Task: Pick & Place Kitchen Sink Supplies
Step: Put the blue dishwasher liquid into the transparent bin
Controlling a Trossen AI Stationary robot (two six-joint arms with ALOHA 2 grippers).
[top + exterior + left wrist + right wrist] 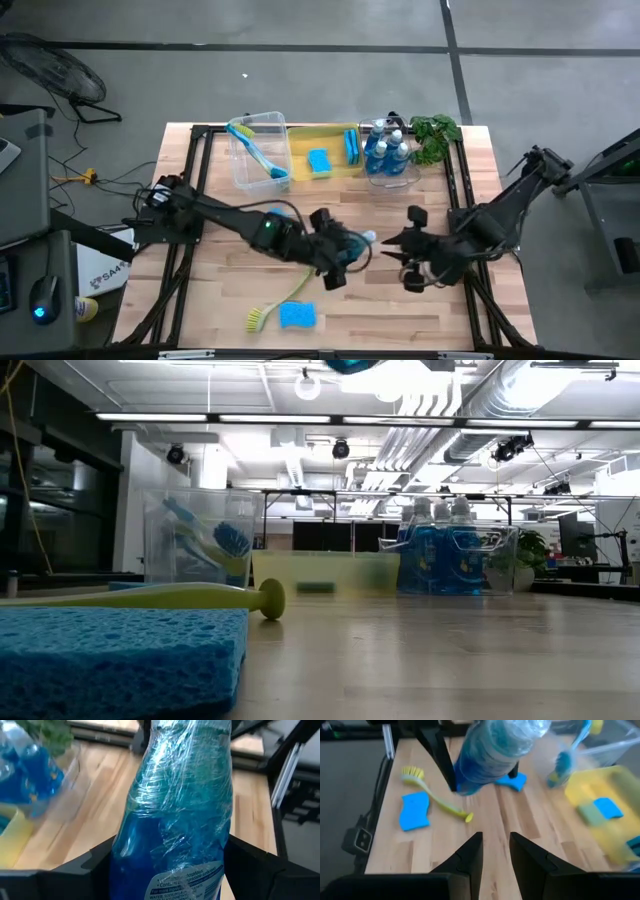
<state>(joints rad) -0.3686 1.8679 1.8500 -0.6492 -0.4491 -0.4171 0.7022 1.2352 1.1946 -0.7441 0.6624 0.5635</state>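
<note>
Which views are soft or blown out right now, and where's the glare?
Low view: bright ceiling strip lights; the blue rectangular sponge up close and the clear bins behind look soft. Left wrist view: white glare streaks on the wrinkled clear bottle of blue dish soap held by the left gripper. Right wrist view: the yellow plastic bin is blurred. High view: even lighting.

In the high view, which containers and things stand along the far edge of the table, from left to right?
Clear bin with a brush → yellow bin with sponges → clear bin of soap bottles → green plant.
</note>
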